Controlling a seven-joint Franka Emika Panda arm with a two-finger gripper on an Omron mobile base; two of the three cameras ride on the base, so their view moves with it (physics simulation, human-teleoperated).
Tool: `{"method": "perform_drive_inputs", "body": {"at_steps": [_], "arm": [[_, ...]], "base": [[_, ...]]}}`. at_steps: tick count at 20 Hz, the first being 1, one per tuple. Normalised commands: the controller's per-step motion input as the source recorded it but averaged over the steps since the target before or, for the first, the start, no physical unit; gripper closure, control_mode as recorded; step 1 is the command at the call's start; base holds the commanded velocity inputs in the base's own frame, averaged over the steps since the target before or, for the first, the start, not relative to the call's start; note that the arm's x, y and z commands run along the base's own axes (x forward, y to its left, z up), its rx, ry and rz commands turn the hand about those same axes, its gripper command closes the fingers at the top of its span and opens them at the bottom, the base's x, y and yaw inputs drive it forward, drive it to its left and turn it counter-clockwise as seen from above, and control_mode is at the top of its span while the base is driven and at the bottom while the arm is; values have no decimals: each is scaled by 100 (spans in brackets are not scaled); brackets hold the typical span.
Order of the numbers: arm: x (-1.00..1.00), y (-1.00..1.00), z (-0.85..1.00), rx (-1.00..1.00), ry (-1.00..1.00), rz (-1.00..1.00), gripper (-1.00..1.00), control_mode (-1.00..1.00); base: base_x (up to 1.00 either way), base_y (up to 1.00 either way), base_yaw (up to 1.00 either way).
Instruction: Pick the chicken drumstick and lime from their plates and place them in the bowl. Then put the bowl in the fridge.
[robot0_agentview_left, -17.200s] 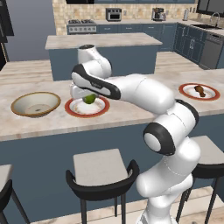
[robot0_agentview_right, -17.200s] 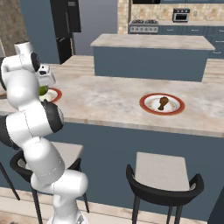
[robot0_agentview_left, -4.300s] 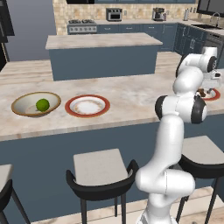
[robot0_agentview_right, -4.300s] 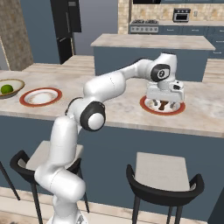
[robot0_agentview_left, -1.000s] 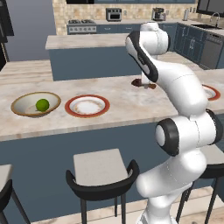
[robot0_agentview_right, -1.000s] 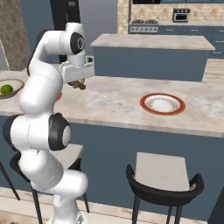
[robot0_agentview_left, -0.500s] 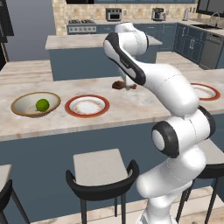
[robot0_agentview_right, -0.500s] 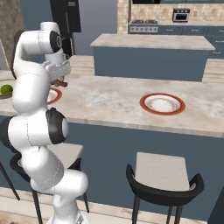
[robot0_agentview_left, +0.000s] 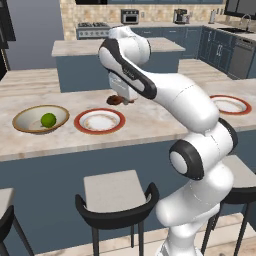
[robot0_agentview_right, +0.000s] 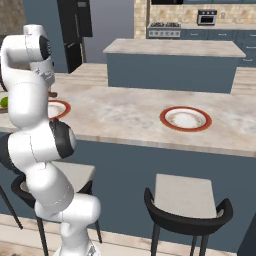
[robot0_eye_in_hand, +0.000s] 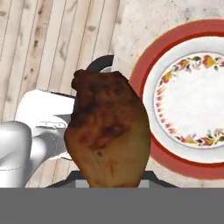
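fingers (robot0_agentview_left: 120, 99) clamping chicken drumstick (robot0_eye_in_hand: 107, 131), lime (robot0_agentview_left: 48, 120) in bowl (robot0_agentview_left: 26, 127)

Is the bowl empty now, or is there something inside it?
Not empty. The lime lies inside the bowl; the chicken drumstick is not in it yet.

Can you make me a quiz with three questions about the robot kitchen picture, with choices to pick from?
1. Where is the small bright green lime?
A. in the tan shallow bowl
B. on a plate
C. on a stool

2. How many red-rimmed white plates sit on the counter?
A. one
B. two
C. four

3. What is the dark two-finger gripper doing?
A. hanging open
B. holding the lime
C. holding the brown roasted chicken drumstick

Answers: 1 A, the lime lies inside the bowl. 2 B, one near the bowl, one far right. 3 C, the hand view shows the drumstick held.
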Motion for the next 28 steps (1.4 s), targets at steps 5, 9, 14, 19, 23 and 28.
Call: {"method": "perform_drive_inputs", "body": {"at_steps": [5,9,14,19,23,28], "arm": [[-5,62,0,24,0,9,100,-100],[-7,57,1,29,0,0,100,-100],[-10,65,0,17,-1,0,100,-100],[0,64,0,2,-1,0,100,-100],[3,61,1,0,0,0,100,-100],[12,64,0,0,1,0,100,-100]], "base": [[0,0,0],[0,0,0],[0,0,0],[0,0,0],[0,0,0],[0,0,0]]}}
